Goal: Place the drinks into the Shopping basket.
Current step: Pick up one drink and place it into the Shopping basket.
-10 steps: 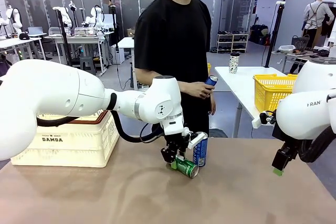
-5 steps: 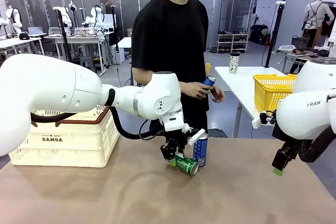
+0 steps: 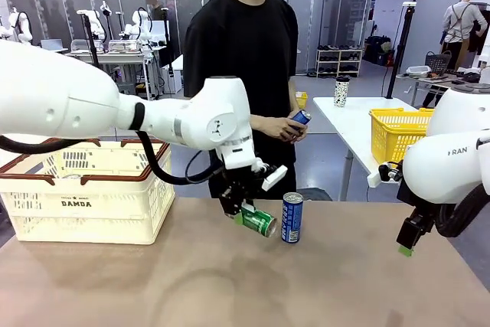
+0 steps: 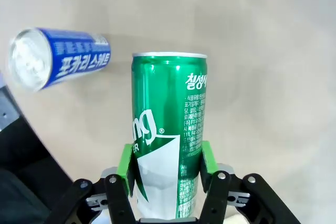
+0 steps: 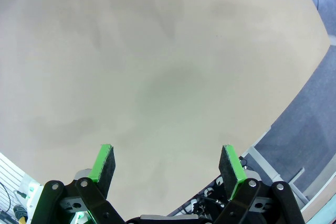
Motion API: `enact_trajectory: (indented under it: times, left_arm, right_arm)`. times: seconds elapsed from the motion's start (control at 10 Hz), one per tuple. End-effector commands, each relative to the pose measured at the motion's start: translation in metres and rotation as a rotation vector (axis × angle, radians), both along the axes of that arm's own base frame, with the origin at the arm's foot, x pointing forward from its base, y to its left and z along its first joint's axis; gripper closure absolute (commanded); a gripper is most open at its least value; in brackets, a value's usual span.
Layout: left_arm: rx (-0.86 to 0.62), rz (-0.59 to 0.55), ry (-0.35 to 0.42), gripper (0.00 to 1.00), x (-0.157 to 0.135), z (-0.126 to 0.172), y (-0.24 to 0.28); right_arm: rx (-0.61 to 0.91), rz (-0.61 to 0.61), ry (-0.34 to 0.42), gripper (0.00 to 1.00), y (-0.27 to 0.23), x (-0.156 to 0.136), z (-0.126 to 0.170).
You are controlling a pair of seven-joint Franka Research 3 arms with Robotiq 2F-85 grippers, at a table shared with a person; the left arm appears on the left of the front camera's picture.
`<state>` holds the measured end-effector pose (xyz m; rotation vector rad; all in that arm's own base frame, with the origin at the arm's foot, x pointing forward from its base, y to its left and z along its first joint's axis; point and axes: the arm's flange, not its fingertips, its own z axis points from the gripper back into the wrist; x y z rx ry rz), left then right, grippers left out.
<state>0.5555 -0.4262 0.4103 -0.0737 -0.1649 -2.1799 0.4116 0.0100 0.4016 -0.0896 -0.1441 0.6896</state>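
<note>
We see the brown counter (image 3: 230, 281) spanning the whole front. Its far edge runs just behind the cans, and its near and middle stretches lie bare, so there is wide room there.

The left arm (image 3: 76, 105) sweeps in from the left, passing above the Shopping basket. The right arm (image 3: 452, 162) stays at the right edge. A person (image 3: 241, 51) stands at the middle of the far edge.

The Shopping basket (image 3: 115, 208) sits at the counter's far left with its top open. A bare strip of counter separates its right wall from the cans. Behind on the right, a yellow basket (image 3: 394, 132) rests on another white counter (image 3: 344, 116), well apart from ours.

The right tool (image 5: 167, 156) hangs with its jaws spread wide and nothing between them. It is over bare counter, and in its wrist view the counter's curved edge passes to the right with floor beyond.

The left tool (image 3: 243, 214) is clamped on the green can (image 3: 259, 222), a pad on either side of the can's lower part. We see the can tilted and seemingly clear of the counter, between the Shopping basket and the blue can (image 3: 292, 217). The blue can stands upright near the far edge, close to the green can's free end with a small gap between them. The person's hand (image 3: 285, 129) holds a second blue can (image 3: 300, 118) well above the counter.
</note>
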Motion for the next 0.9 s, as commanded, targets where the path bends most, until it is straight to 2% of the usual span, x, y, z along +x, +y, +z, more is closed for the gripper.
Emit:
enact_trajectory:
  times: [0.0, 0.4, 0.5, 0.8]
  left_arm:
    - [-0.033, 0.082, -0.036, 0.99, -0.027, 0.041, 0.036]
    - [-0.077, 0.322, -0.151, 0.99, -0.053, 0.124, 0.128]
    - [-0.067, 0.401, -0.195, 0.99, -0.056, 0.138, 0.161]
    - [-0.073, 0.526, -0.254, 0.99, -0.069, 0.160, 0.229]
  right_arm:
    - [0.003, -0.004, 0.000, 0.00, 0.001, 0.000, 0.000]
    - [0.003, -0.004, 0.000, 0.00, 0.001, 0.000, 0.000]
    - [0.003, -0.004, 0.000, 0.00, 0.001, 0.000, 0.000]
    - [0.003, -0.004, 0.000, 0.00, 0.001, 0.000, 0.000]
